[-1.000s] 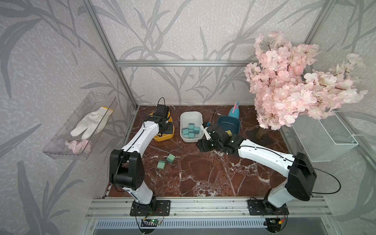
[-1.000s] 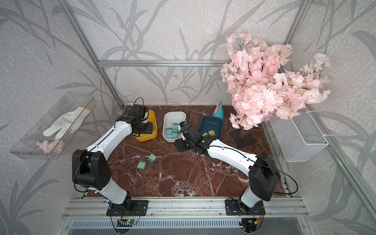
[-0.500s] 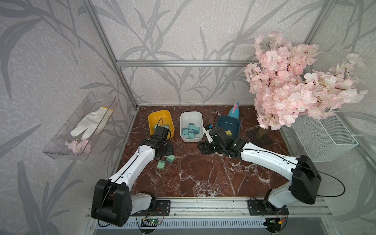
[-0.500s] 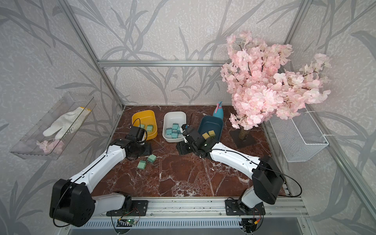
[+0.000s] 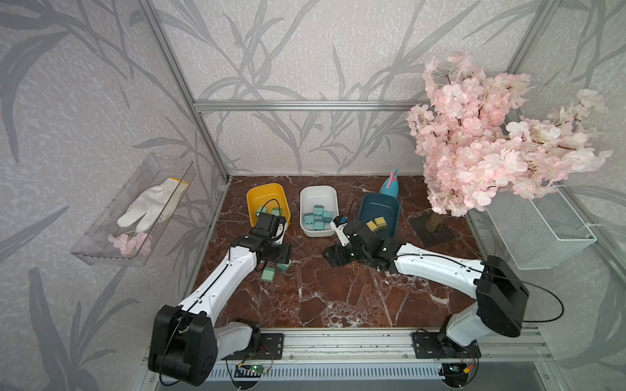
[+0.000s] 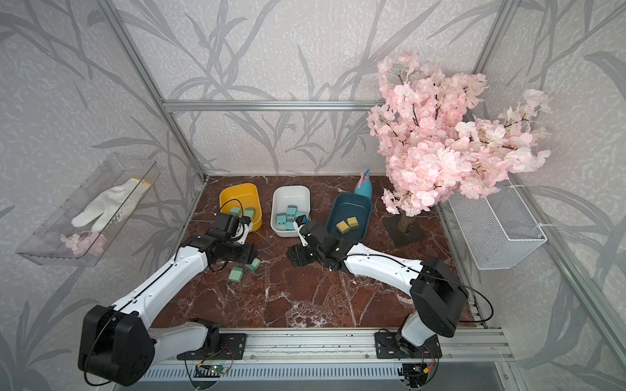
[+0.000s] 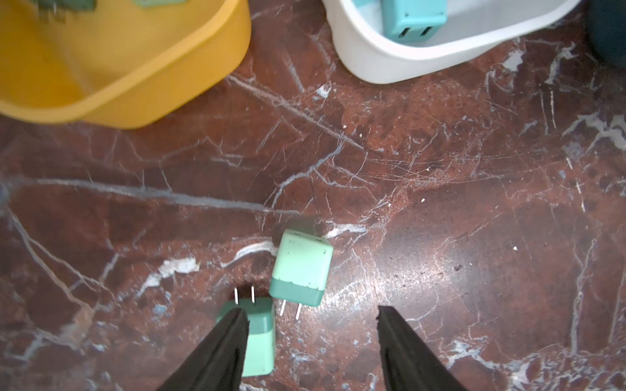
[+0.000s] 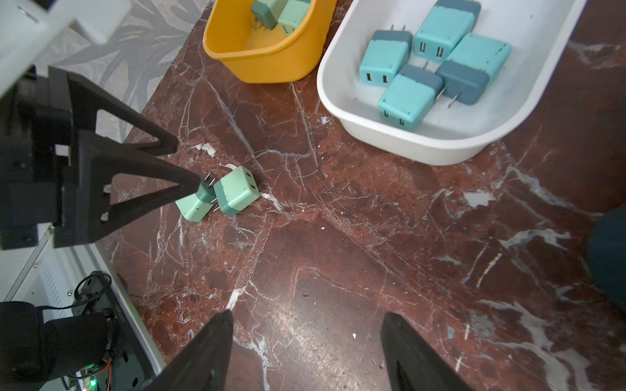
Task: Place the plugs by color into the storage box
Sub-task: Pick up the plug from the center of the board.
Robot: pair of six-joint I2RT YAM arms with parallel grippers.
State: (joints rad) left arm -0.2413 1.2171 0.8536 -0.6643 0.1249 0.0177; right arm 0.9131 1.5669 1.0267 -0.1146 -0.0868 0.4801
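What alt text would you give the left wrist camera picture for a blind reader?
Two sage green plugs lie close together on the marble table at the tips of the open left gripper. A yellow bin and a white bin stand beyond.

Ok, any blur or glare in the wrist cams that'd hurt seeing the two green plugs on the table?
Left wrist: yellow bin smeared soft; both green plugs and their prongs crisp; mild sheen on the marble table beside them, not on them. Right wrist: sharp throughout; a finger of the left gripper hides part of one plug; faint sheen on bare marble only.
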